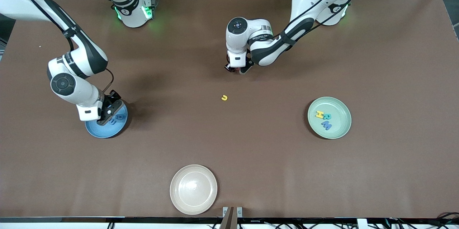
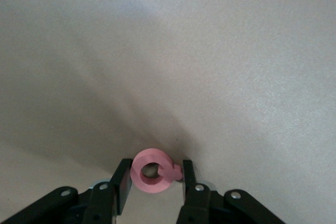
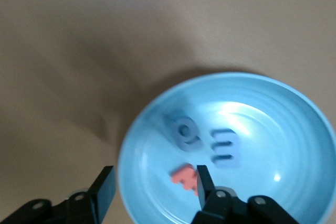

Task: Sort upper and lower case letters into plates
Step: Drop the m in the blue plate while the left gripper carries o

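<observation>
The front view looks down from high across the table [image 1: 229,171], facing both arm bases along its top edge and taking in the whole tabletop. The right wrist view looks down close over the blue plate [image 3: 294,103], which the front view also shows [image 1: 96,132]. The left wrist view looks down very close at a pink letter [image 2: 152,170] on the bare table.

left gripper [image 2: 153,182] jaws about half open, right gripper [image 3: 152,182] jaws apart
</observation>
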`<action>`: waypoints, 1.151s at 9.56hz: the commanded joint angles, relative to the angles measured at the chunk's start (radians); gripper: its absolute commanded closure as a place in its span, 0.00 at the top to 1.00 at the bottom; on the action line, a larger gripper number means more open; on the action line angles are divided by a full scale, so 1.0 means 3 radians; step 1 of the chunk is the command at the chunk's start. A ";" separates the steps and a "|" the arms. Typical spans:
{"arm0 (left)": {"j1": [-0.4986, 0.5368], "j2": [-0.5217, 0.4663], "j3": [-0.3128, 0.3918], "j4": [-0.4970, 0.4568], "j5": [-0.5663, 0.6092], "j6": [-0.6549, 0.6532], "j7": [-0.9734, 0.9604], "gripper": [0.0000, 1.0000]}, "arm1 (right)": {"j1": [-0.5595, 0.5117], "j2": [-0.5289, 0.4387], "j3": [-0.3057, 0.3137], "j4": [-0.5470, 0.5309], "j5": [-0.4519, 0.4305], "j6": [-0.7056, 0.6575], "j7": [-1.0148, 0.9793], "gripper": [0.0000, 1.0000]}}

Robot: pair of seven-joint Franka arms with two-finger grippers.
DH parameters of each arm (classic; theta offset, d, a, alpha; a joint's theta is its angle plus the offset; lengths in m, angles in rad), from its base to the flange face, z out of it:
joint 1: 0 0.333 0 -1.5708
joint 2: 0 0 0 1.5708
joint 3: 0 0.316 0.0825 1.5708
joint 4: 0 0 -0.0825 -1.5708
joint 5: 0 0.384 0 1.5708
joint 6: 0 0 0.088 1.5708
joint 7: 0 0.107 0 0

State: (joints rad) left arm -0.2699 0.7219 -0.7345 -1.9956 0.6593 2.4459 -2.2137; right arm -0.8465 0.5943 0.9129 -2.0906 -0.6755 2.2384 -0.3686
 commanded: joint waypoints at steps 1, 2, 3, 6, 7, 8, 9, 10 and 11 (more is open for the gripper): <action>0.0300 -0.0313 0.0040 -0.0056 0.0006 -0.0175 0.0484 0.00 | 0.0269 -0.0007 0.0172 0.0004 0.0124 -0.0119 0.0810 0.69; 0.0524 -0.0447 0.0025 -0.0082 0.0006 -0.0267 0.0775 0.00 | 0.0387 -0.0007 0.0269 -0.0011 0.0124 -0.0149 0.1219 0.69; 0.0739 -0.0524 0.0020 -0.0128 0.0006 -0.0334 0.1173 0.00 | 0.0509 -0.0012 0.0407 -0.0021 0.0124 -0.0154 0.1603 0.70; 0.1383 -0.0734 0.0025 -0.0302 0.0006 -0.0580 0.2395 0.00 | 0.1152 -0.0007 0.0454 -0.0016 0.0119 -0.0099 0.2727 0.70; 0.1578 -0.0780 0.0030 -0.0353 0.0011 -0.0580 0.2697 0.00 | 0.1372 -0.0007 0.0454 -0.0001 0.0119 -0.0022 0.3096 0.70; 0.1706 -0.0786 0.0050 -0.0358 0.0011 -0.0580 0.2948 0.00 | 0.1623 -0.0007 0.0444 0.0035 0.0104 0.0039 0.3444 0.70; 0.1799 -0.0775 0.0055 -0.0358 0.0011 -0.0580 0.3088 0.00 | 0.1868 -0.0002 0.0404 0.0157 0.0089 0.0045 0.3767 0.70; 0.1845 -0.0765 0.0071 -0.0358 0.0011 -0.0580 0.3175 0.00 | 0.2164 0.0028 0.0216 0.0310 0.0094 0.0045 0.3998 0.68; 0.1906 -0.0770 0.0106 -0.0358 0.0031 -0.0580 0.3308 0.00 | 0.2562 0.0034 -0.0034 0.0448 0.0099 0.0050 0.4238 0.68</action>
State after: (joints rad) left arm 0.2904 0.5234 -0.7092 -2.0810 0.6609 2.2771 -1.2638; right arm -0.2052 0.5972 0.9955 -2.0244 -0.6495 2.2581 0.8215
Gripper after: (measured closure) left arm 0.564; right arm 0.322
